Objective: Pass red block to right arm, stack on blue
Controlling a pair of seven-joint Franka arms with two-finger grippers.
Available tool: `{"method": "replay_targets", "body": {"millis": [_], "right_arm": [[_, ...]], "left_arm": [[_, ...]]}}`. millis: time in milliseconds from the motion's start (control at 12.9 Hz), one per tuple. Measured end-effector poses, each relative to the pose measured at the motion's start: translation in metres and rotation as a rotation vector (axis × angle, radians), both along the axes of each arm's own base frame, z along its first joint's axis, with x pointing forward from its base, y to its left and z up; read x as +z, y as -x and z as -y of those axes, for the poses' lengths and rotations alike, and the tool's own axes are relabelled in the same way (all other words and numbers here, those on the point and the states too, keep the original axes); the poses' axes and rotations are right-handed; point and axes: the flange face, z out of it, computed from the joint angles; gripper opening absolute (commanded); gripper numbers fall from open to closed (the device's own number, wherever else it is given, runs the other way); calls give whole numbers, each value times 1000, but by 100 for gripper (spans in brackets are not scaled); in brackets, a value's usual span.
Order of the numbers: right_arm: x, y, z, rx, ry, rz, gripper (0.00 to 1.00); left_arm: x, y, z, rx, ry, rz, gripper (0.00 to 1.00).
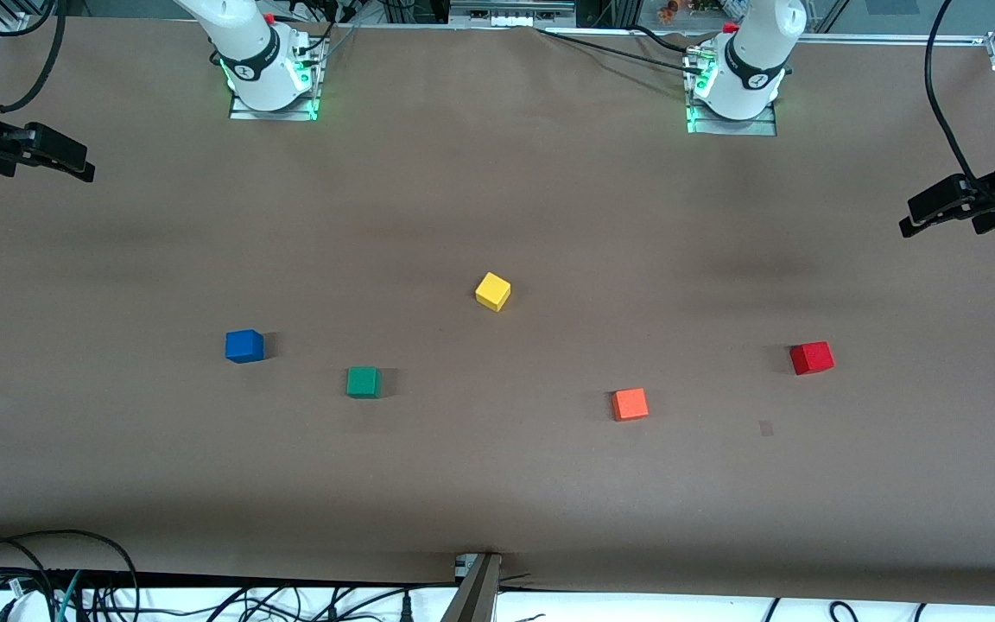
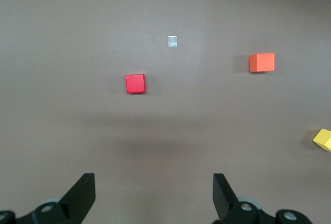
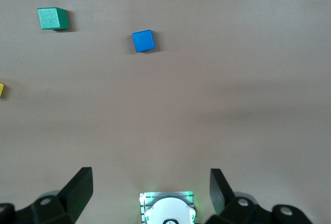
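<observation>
**Both grippers open and high, blocks spread on the table**

Both grippers hung high over the brown table [image 1: 497,501] with nothing in them. In its wrist view the left gripper [image 2: 154,195] had its fingers wide apart over bare table, with the red block [image 2: 135,84] on the table below it. The right gripper [image 3: 150,195] was wide open too, up over its own arm's base, with the blue block [image 3: 143,41] on the table below.

Seen from the front, the red block [image 1: 811,358] sat toward the left arm's end, well in from the table edge. The blue block [image 1: 243,345] sat toward the right arm's end. Between them lay a green block [image 1: 363,382], a yellow block [image 1: 492,291] and an orange block [image 1: 629,403]. All five were well apart, none touching. Wide bare table lay around each one. A small pale mark [image 1: 765,428] lay near the red block.
</observation>
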Motion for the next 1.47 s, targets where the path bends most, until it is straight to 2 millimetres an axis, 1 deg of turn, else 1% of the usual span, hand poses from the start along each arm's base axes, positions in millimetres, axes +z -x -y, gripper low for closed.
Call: {"method": "replay_targets", "body": {"millis": [697,1007,1239,1471], "right_arm": [[0,0,0,0,0,0,100],[0,0,0,0,0,0,100],[0,0,0,0,0,0,100],[0,0,0,0,0,0,100]], "left_arm": [[0,0,0,0,0,-2,100],[-2,0,6,-11,-3,-6,100],[-9,-4,6,-14,-11,-20,100],[-28,-12,1,-4,-14,-53,100]]}}
